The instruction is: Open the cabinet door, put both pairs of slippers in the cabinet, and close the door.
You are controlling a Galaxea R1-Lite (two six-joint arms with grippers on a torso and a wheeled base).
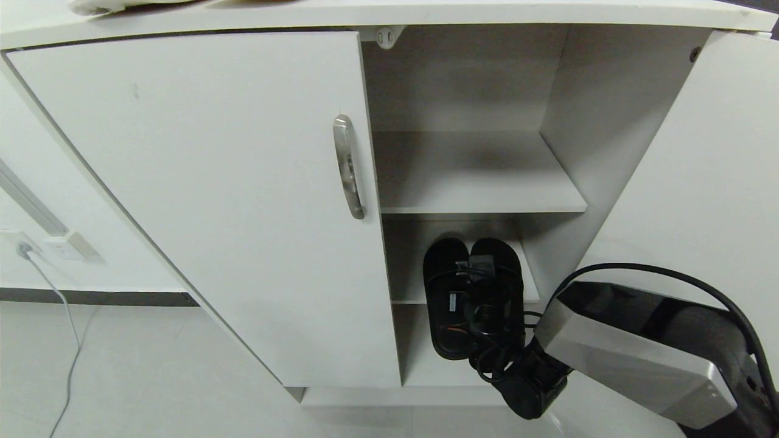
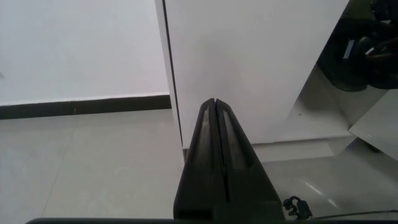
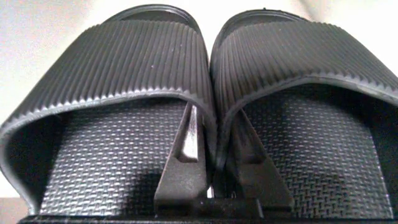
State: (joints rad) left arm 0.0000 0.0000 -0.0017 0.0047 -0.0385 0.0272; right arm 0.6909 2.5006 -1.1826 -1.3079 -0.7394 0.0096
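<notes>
A pair of black slippers [image 1: 447, 292] hangs in the open right half of the white cabinet [image 1: 462, 79], toes pointing inward, in front of the lower shelf [image 1: 530, 286]. My right gripper [image 1: 481, 304] comes in from the lower right and is shut on them. In the right wrist view its fingers [image 3: 186, 155] pinch the two ribbed straps [image 3: 211, 81] together where the slippers [image 3: 124, 68] touch. My left gripper [image 2: 214, 124] is shut and holds nothing, low near the floor before the closed left door [image 2: 249, 62]. The slippers [image 2: 360, 56] appear beyond it.
The right door [image 1: 700, 182] stands swung open at the right. The left door [image 1: 213, 201] with a metal handle [image 1: 348, 167] is closed. The middle shelf [image 1: 475, 176] is bare. A pale item [image 1: 122, 6] lies on the cabinet top. A wall socket with cable [image 1: 24, 249] is at the left.
</notes>
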